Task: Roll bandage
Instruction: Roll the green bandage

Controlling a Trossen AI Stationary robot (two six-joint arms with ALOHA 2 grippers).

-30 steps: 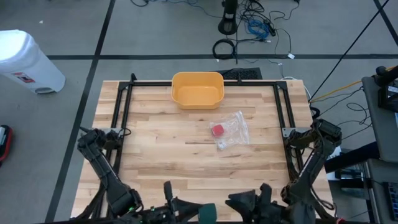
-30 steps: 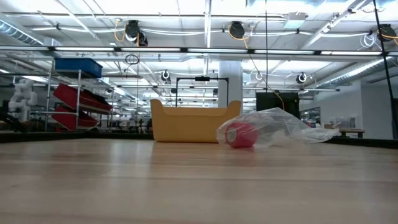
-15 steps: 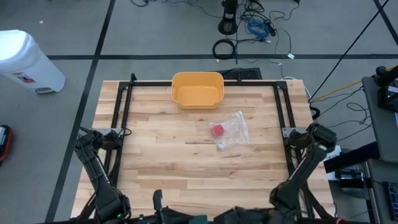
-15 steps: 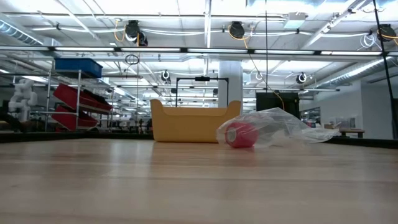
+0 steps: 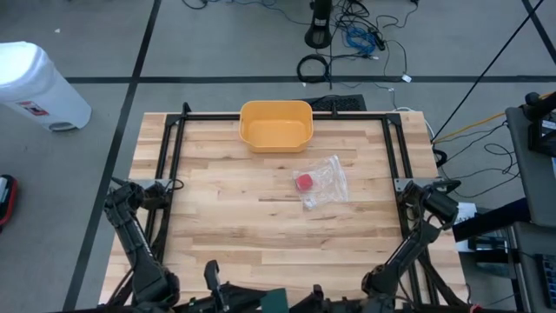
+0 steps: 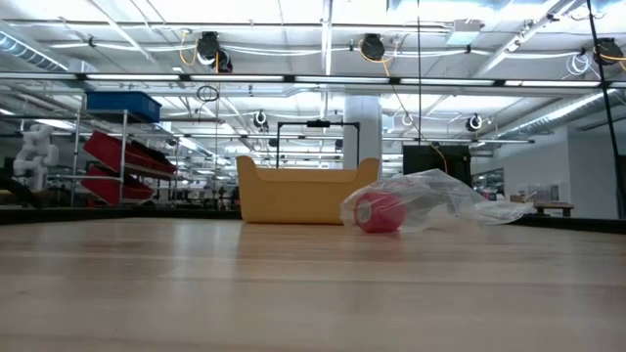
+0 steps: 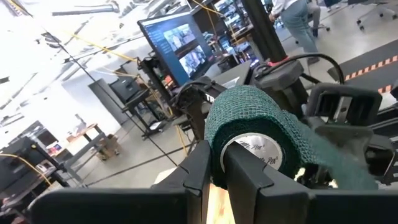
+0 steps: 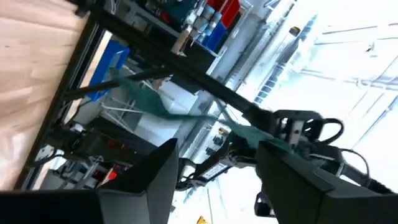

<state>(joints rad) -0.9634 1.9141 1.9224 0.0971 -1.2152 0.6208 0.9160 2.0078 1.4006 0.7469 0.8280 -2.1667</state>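
A dark green bandage roll (image 7: 252, 127) with a white core is in my left gripper (image 7: 219, 171), just past the table's near edge; it also shows in the high view (image 5: 276, 301). A loose green strip (image 8: 186, 112) runs off the roll in the air. My right gripper (image 8: 214, 180) is open beside it at the near edge. The strip crosses ahead of its fingers, apart from them. A red roll (image 5: 303, 182) lies inside a clear plastic bag (image 5: 328, 181) right of the table's middle. My left gripper is shut on the roll's wall (image 7: 216, 155) at its near rim. One finger (image 7: 198, 168) lies on the green outside. The other finger (image 7: 244, 177) stands at the white core's mouth, seemingly inside it. The roll is lifted clear, its open end toward the wrist camera.
A yellow bin (image 5: 275, 124) stands at the table's far edge, in the middle. A black frame (image 5: 174, 165) runs along the table's left, far and right sides. The bag and red roll (image 6: 379, 211) lie in front of the bin in the low view.
The right gripper has drawn back toward the table's near edge, so it now sits mostly below the high view's bottom edge. The right arm's elbow has dropped lower. The green roll has gone with the left gripper. Bag and bin have kept still.
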